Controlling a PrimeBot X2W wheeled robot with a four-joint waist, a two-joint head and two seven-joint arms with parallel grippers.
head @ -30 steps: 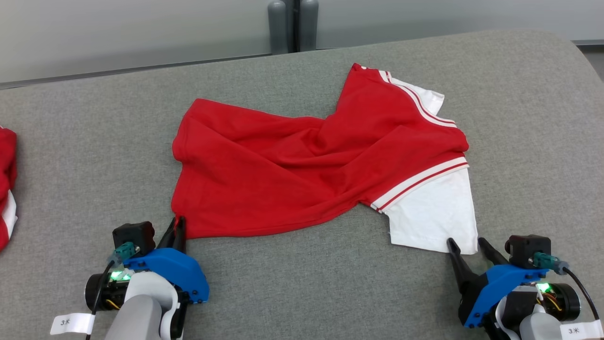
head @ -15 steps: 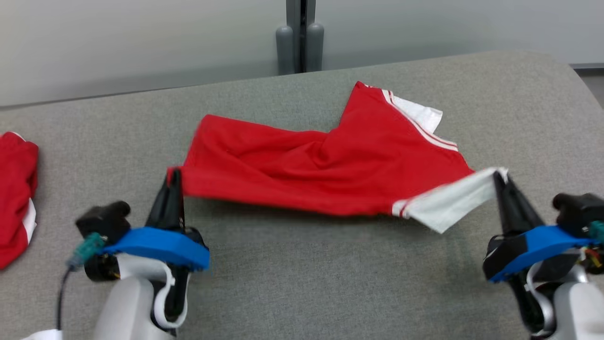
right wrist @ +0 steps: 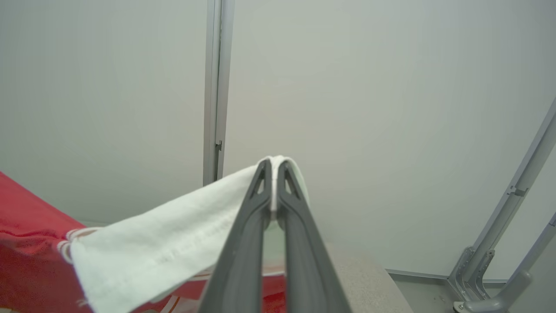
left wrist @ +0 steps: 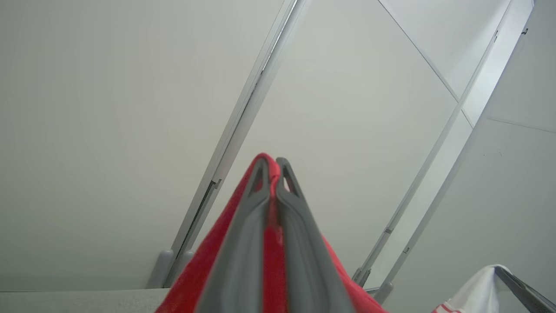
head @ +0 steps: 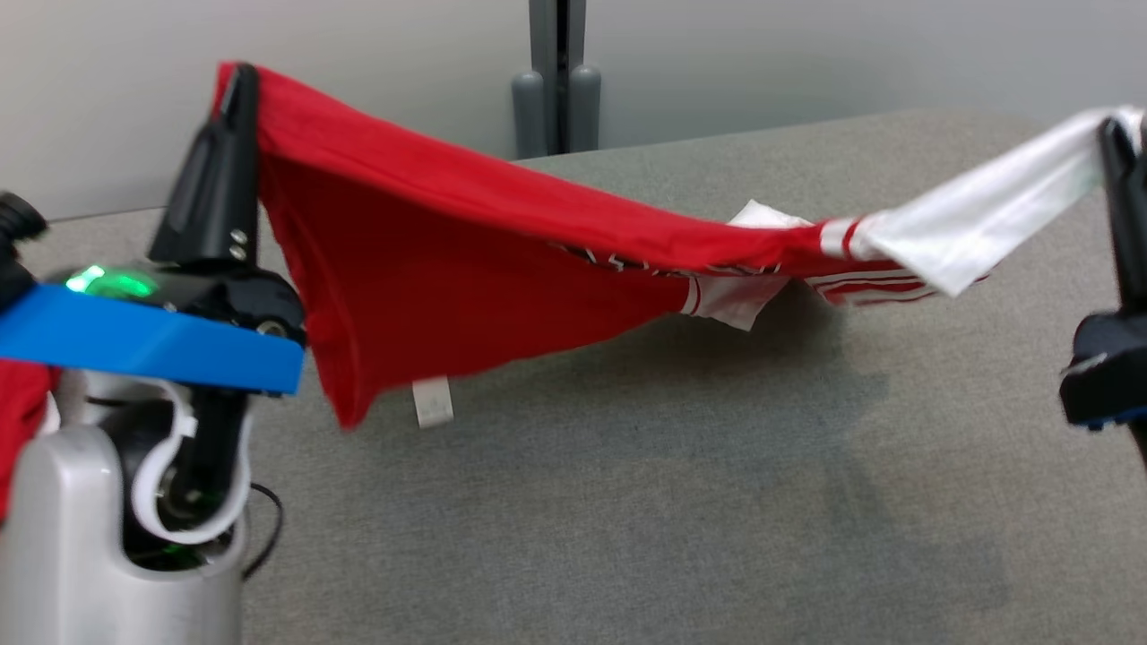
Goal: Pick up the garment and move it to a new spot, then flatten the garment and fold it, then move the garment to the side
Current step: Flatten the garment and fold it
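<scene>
The garment (head: 466, 260), a red shirt with white sleeves and striped trim, hangs stretched in the air over the grey table (head: 627, 502). My left gripper (head: 240, 76) is shut on its red hem corner at the upper left; the left wrist view shows red cloth (left wrist: 200, 278) pinched between the fingers there (left wrist: 273, 167). At the far right my right gripper (head: 1116, 130) is shut on the white sleeve (head: 986, 219), seen up close in the right wrist view (right wrist: 273, 167) with the sleeve (right wrist: 165, 248) trailing left. The shirt's middle sags toward the table.
Another red cloth (head: 22, 403) lies at the left edge behind my left arm. A grey post with two rounded feet (head: 556, 98) stands behind the table's far edge, against a pale wall. The table's right edge curves away at the far right.
Both grippers have risen with the garment, lifting it off the table and pulling it taut between them. The right gripper closed on the white sleeve. The head camera has also tilted.
</scene>
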